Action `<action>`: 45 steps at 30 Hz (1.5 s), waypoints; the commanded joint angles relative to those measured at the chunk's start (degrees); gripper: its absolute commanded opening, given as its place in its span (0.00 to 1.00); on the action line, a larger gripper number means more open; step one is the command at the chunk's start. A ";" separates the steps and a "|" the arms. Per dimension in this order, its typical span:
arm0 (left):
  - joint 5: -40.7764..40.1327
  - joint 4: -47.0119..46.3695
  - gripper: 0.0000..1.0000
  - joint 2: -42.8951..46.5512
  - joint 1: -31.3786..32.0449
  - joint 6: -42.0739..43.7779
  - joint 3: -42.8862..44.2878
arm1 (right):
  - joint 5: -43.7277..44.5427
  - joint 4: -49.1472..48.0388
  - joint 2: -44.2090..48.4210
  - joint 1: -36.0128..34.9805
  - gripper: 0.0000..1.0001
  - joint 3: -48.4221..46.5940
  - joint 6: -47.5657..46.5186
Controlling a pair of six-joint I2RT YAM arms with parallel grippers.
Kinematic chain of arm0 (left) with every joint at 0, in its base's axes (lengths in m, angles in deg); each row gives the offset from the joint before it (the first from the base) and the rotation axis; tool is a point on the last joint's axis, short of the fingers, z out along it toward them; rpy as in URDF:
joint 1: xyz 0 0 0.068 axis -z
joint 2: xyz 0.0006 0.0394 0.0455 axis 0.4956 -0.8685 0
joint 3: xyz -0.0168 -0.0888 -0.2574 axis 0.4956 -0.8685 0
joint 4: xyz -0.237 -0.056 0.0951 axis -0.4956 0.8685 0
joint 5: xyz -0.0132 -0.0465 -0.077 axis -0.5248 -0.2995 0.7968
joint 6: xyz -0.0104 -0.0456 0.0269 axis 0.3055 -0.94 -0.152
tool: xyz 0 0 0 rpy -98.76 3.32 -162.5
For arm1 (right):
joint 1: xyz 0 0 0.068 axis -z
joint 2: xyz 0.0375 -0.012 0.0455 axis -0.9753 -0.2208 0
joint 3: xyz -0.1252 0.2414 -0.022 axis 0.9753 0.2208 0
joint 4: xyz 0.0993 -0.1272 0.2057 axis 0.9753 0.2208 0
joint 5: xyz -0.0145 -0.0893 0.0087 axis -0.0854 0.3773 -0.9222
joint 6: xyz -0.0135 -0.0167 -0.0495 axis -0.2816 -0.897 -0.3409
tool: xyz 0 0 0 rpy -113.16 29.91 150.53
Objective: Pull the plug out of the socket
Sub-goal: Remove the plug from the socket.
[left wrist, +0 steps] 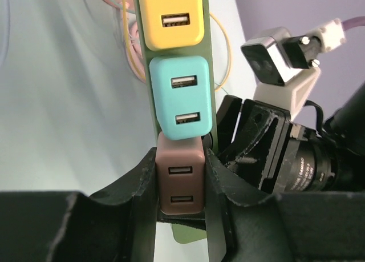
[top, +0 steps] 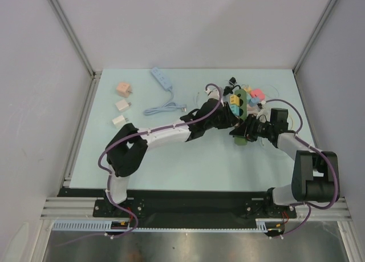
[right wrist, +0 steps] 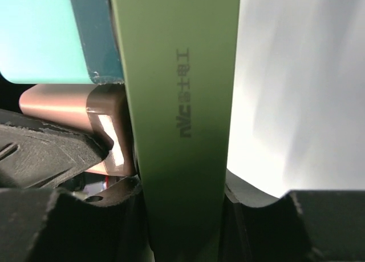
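The left claw (left wrist: 181, 185) is closed narrowly on the brown USB charger plug (left wrist: 181, 165). It is the end plug on the green power strip (right wrist: 177, 102) and looks seated in its socket. The right claw (right wrist: 185, 222) clamps the same end of the strip across its thickness. The pull should go straight out from the strip's face, without twisting, while the right claw holds firm. The teal charger (left wrist: 181, 99) touches the brown one and may drag. Farther off, the pale green surface (top: 171, 159) carries a white power strip (top: 161, 77) and three loose chargers (top: 122, 105), inside white enclosure walls (top: 171, 22).
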 commanded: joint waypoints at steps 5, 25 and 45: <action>-0.31 16.63 0.00 -0.51 0.87 6.44 18.42 | 19.66 0.61 1.27 4.58 0.00 -2.30 -1.56; 20.69 -2.24 0.00 11.17 -8.18 -1.10 -3.70 | 16.94 0.17 1.19 4.58 0.00 -2.47 -2.88; 13.67 -6.38 0.00 28.38 -16.69 5.83 -26.63 | 2.65 -3.52 1.62 6.68 0.00 -1.59 -6.12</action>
